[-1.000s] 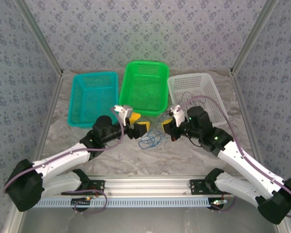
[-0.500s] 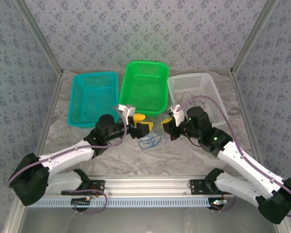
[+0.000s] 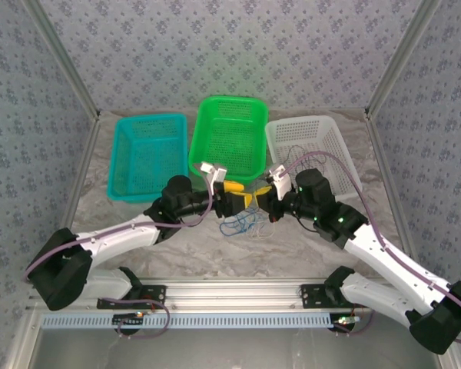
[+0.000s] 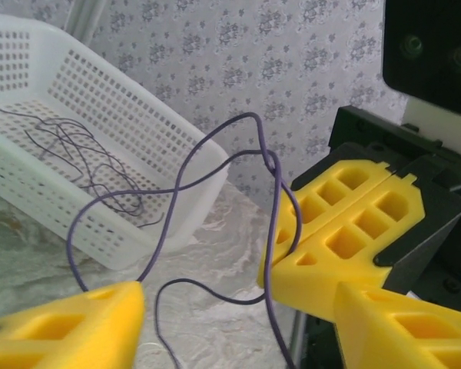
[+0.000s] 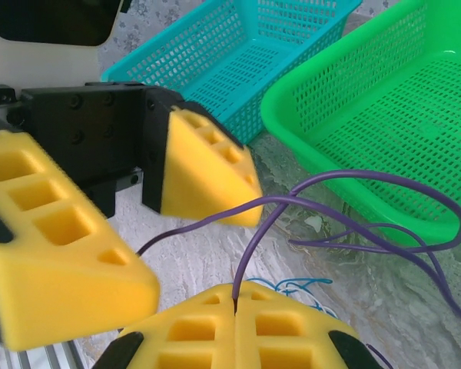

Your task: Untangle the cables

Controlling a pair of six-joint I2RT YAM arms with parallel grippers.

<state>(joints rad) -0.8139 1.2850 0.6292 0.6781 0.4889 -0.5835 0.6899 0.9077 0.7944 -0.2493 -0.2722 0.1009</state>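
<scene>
- Table (image 3: 215, 257): the open cloth on the near side of both pincers is the best room for drawing strands apart.
- Baskets: teal (image 3: 150, 117), green (image 3: 230, 98) and white (image 3: 307, 121) stand in a row beyond the pincers. The green one's near rim is close behind the tips, so pulling that way looks cramped.
- Right pincer (image 3: 270, 203): its pads are pressed together on the purple cable (image 4: 270, 160), holding it off the cloth as an anchor.
- Left pincer (image 3: 242, 201): its fingers are apart, tip to tip with the right pincer. A purple loop passes between them, probably for a second hold.
- Blue cable (image 3: 240, 225): it lies bunched on the cloth just on the near side of both pincers, and neither touches it.
- Dark strand (image 4: 77, 154): it lies in the white basket beyond the right pincer. It may be the purple cable's tail, but it is too thin to tell.
</scene>
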